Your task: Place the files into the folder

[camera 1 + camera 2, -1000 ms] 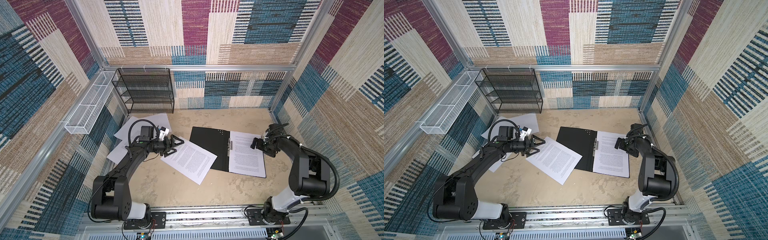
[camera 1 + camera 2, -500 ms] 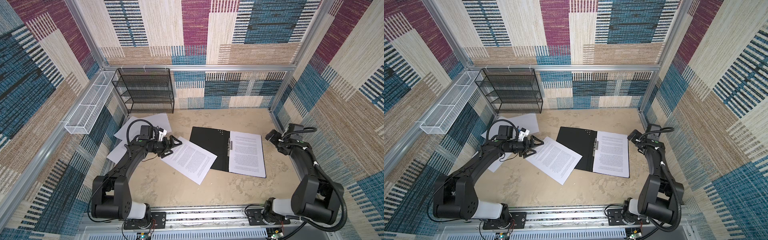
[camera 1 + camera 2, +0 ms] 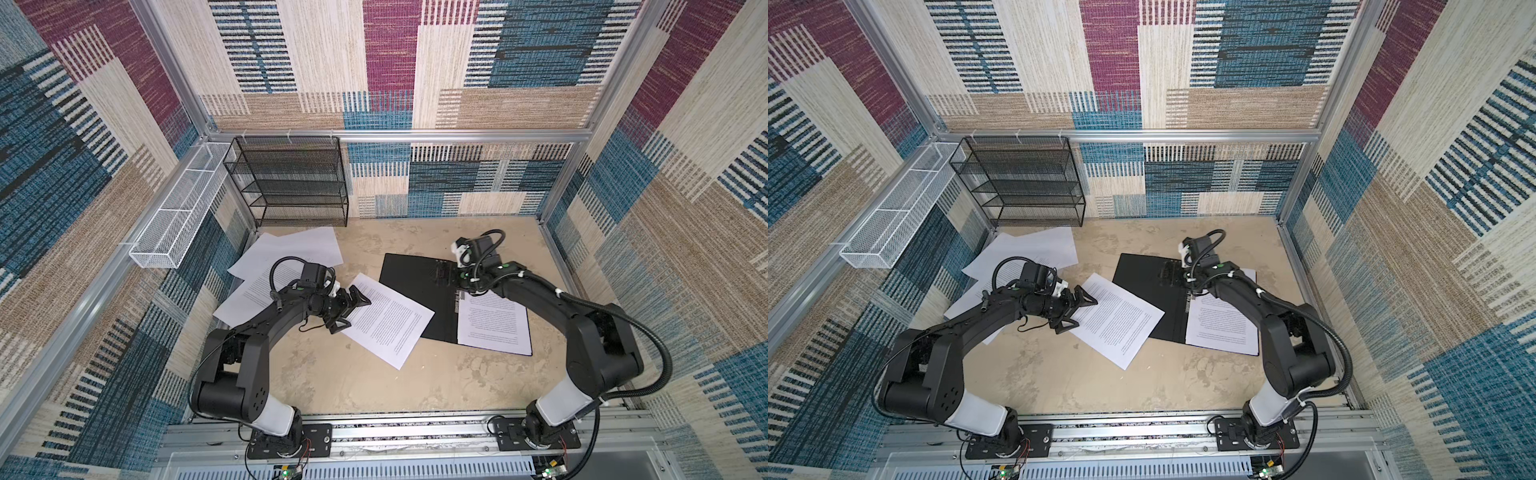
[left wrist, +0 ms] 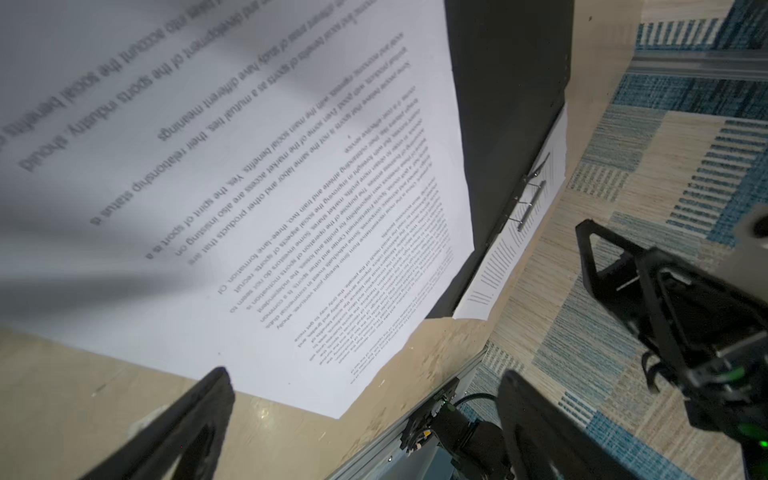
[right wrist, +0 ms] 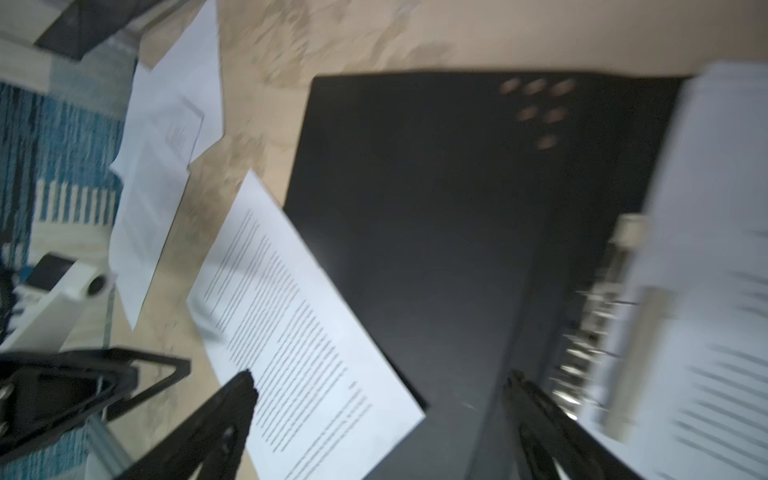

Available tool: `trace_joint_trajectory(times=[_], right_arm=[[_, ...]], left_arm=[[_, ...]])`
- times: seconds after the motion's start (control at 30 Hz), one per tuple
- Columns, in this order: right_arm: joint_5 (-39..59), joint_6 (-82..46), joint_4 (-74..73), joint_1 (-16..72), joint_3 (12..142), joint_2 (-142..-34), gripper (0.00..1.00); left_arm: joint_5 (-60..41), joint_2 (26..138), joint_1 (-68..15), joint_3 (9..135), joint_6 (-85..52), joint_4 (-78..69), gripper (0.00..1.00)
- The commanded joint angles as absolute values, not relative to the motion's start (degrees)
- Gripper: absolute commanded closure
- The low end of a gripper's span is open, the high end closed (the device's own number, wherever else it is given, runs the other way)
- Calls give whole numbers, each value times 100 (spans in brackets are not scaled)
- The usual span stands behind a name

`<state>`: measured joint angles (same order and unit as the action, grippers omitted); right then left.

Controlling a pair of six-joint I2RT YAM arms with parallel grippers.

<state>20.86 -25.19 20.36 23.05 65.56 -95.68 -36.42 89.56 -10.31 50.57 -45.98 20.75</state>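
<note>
Three white sheets at least, one of them printed, overlap in a loose pile left of the folder. The folder lies open on the surface, black inside up.

Left tool: jaws apart, empty, over the edge of a single printed sheet farthest from the folder. A little nearer the front and further right than a second ago. That sheet's other edge laps the folder's left half. Its text reads upside down in the left wrist view: "sports industry", "social benefits".

Right tool: jaws apart, empty, above the folder's spine at its far end. Half a second back it hung right of the folder, by the wall.

One printed page shows on top of the folder's right half, beside the metal clip.
</note>
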Motion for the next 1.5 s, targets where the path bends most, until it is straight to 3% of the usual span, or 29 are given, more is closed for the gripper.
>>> trace_joint_trajectory(times=[0.0, 0.57, 0.8, 1.13, 1.47], right_arm=[[2318, -2484, 1601, 2568, 6684, -9882, 4], [2302, -1776, 2031, 3051, 7246, -11244, 3], [3771, -2136, 1725, 3103, 7345, -11593, 3], [4478, -2430, 1476, 3103, 7750, -11815, 2], [5794, -2381, 974, 3095, 8348, -12178, 0]], left_arm=[[-3393, 9233, -1062, 5186, -4808, 1599, 1], [-2534, 10420, -1055, 6025, -4008, 2525, 1], [-2520, 10613, -1045, 6002, -4021, 2505, 1], [-2468, 10626, -1013, 6039, -3929, 2633, 1], [-2448, 10608, -985, 6038, -3874, 2729, 1]])
